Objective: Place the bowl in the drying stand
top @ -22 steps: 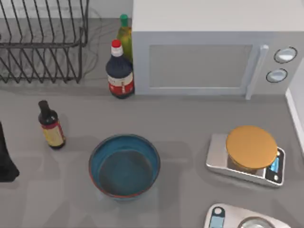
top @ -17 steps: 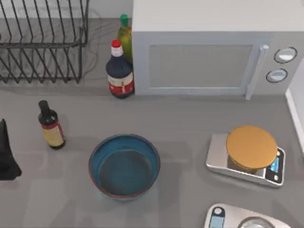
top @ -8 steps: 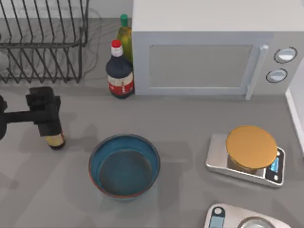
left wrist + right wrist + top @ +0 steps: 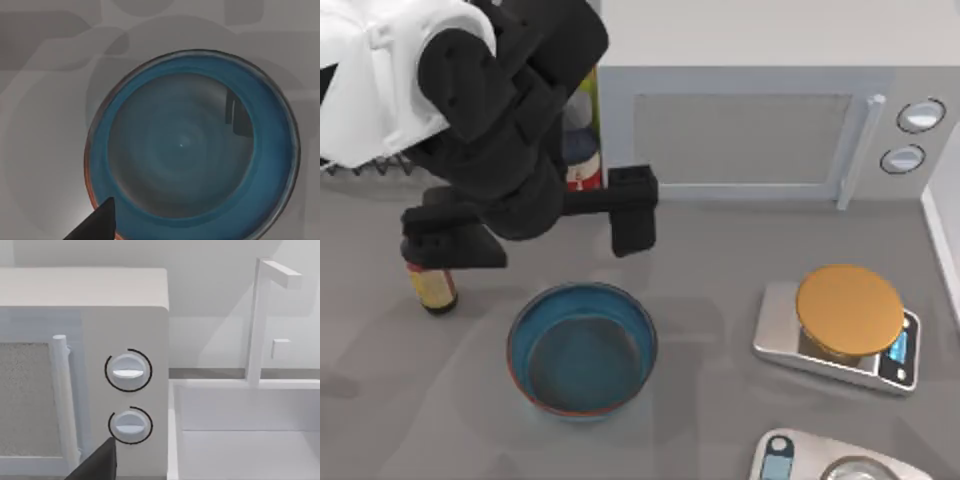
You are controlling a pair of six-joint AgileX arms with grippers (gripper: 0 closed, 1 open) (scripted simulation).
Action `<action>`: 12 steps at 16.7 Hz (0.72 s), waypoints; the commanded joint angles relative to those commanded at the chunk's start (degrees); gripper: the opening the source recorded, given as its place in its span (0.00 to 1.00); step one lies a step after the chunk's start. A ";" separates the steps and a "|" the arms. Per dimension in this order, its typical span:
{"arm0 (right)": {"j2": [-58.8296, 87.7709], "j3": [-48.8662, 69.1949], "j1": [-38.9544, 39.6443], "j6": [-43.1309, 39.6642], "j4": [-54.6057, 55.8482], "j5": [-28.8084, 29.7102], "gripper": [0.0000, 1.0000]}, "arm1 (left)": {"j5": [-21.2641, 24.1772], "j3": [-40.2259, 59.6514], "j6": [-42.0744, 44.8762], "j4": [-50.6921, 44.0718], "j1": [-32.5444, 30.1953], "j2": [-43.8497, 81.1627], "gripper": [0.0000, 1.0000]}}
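Your left gripper (image 4: pixel 548 235) hangs over the table just behind the bowl (image 4: pixel 582 347), fingers spread wide, holding nothing.

The left arm (image 4: pixel 490 120) hides most of the drying stand (image 4: pixel 360 168) — apparently.

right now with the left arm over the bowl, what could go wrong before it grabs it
The small dark bottle stands close to the left of the bowl, partly under the left arm; a descent or a swing toward the drying stand might tip it. The bowl is wide, so the left hand likely has to pinch the thin rim, and an off-centre pinch could slip. The red-capped bottle stands just behind the arm.
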 joint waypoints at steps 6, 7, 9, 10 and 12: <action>0.00 0.00 0.00 0.00 0.00 0.00 1.00 | 0.13 19.02 -8.36 -12.69 -8.69 20.58 1.00; 0.00 0.00 0.00 0.00 0.00 0.00 1.00 | 0.13 20.77 -9.10 -13.77 -9.46 22.28 1.00; 0.00 0.00 0.00 0.00 0.00 0.00 1.00 | 0.12 22.53 -9.84 -14.84 -10.25 24.04 1.00; 0.00 0.00 0.00 0.00 0.00 0.00 1.00 | 0.12 22.57 -9.86 -14.86 -10.26 24.08 1.00; 0.00 0.00 0.00 0.00 0.00 0.00 1.00 | 0.12 22.57 -9.86 -14.86 -10.26 24.08 1.00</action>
